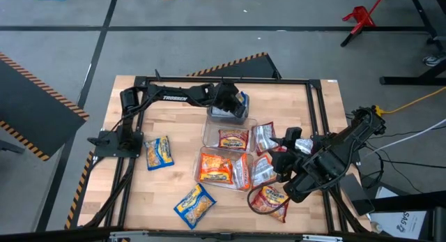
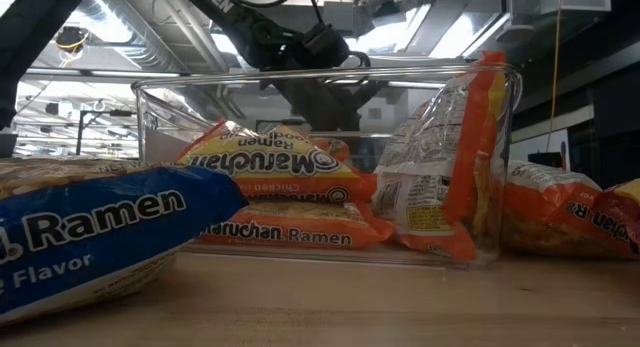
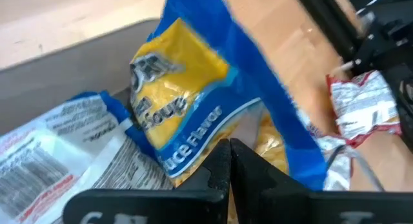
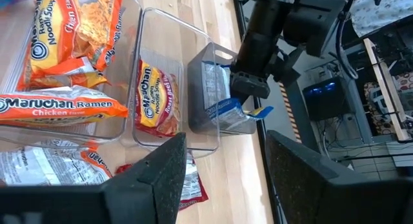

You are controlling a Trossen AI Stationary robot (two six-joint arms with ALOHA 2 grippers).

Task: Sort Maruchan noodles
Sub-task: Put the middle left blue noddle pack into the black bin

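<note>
left gripper (image 1: 233, 102) pinching blue packet (image 3: 187, 88) (over far bin (image 1: 228, 118)) | table edge near

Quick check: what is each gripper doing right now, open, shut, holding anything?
Left gripper: shut on a blue-and-yellow packet over the far bin.
Right gripper: open, holding nothing, near the table's right edge.
</note>
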